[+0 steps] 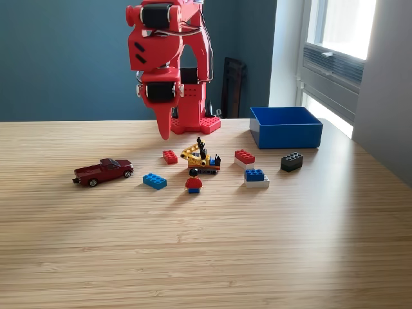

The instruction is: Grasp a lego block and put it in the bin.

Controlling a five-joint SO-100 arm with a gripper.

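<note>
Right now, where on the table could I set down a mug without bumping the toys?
The near half of the table, in front of the minifigure, is bare. Crowded: the strip from the toy truck to the black brick, before the bin.

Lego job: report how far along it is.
Done: nothing visible; the bin shows no brick from this angle, though its floor is hidden. In hand: nothing; the gripper hangs above the table with no brick seen in it. Left: every brick, such as the small red brick, blue brick and black brick.
</note>
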